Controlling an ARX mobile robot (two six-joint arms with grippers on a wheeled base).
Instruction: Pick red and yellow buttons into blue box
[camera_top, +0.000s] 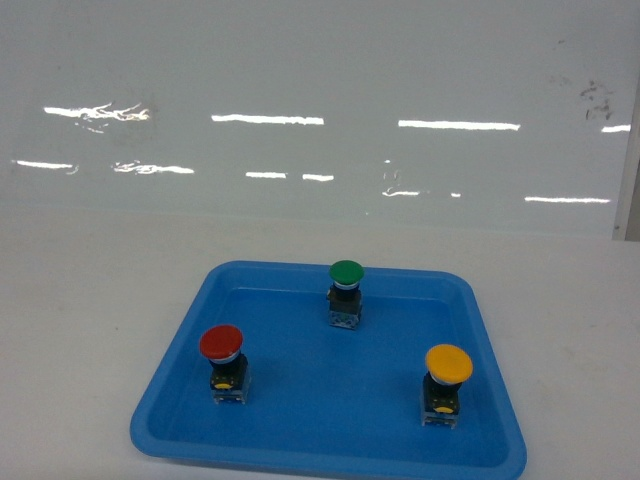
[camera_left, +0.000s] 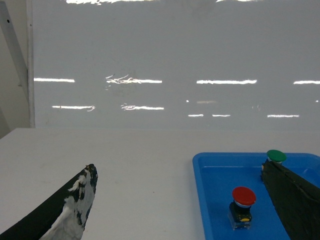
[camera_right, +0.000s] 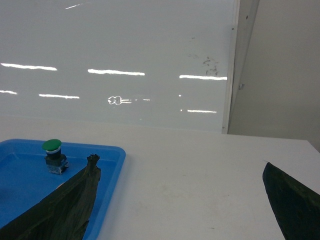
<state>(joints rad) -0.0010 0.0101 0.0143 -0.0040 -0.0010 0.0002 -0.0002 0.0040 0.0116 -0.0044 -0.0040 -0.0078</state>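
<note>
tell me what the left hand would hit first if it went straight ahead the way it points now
Probably nothing soon: the left hand points over bare white table toward the glossy wall. The blue tray lies right of that line.

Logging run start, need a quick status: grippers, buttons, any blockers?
Left gripper and right gripper open, empty, off the tray. Red button and yellow button upright in blue tray, green button behind. Blue box not in view.
</note>
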